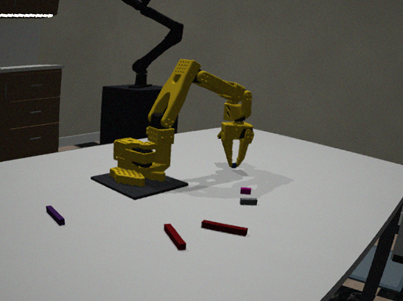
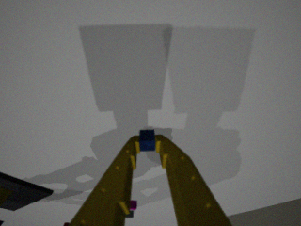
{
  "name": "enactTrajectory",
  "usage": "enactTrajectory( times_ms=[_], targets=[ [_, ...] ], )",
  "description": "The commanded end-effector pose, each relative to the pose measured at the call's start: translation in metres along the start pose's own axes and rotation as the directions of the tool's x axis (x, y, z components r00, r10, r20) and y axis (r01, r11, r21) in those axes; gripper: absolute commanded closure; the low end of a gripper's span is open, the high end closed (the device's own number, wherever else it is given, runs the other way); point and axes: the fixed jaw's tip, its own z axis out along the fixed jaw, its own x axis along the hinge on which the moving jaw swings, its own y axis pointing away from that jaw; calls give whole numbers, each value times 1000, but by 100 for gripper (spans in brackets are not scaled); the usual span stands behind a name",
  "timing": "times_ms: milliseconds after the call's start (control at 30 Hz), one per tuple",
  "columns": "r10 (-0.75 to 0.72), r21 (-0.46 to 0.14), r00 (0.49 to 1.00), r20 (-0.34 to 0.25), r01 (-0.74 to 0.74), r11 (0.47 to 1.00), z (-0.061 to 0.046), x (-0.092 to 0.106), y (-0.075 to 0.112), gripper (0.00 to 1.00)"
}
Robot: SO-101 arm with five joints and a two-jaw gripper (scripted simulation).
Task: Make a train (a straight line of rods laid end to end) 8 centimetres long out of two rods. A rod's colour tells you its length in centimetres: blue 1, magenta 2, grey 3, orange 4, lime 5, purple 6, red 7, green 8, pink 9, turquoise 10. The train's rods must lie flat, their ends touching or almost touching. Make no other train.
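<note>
My yellow gripper (image 1: 234, 164) is shut on a small blue rod (image 1: 234, 165) and holds it just above the white table, behind the other rods. In the wrist view the blue rod (image 2: 147, 139) sits pinched between the fingertips. A magenta rod (image 1: 245, 190) and a grey rod (image 1: 248, 200) lie flat close together in front of the gripper. Two red rods lie nearer the front: one (image 1: 224, 227) on the right, one (image 1: 174, 236) angled to its left. A purple rod (image 1: 55, 214) lies far left.
The arm's base (image 1: 140, 163) stands on a dark plate (image 1: 138, 184) at the table's middle left. A black arm on a pedestal (image 1: 140, 90) and a cabinet (image 1: 12, 112) stand behind the table. The table edge runs along the right side.
</note>
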Motion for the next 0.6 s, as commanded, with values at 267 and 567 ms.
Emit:
enactTrajectory(
  times_ms=[267,567],
  targets=[
    [1,-29,1000,-11,-2,1000,8,0,6,100],
    [1,-29,1000,-11,-2,1000,8,0,6,100]
  ],
)
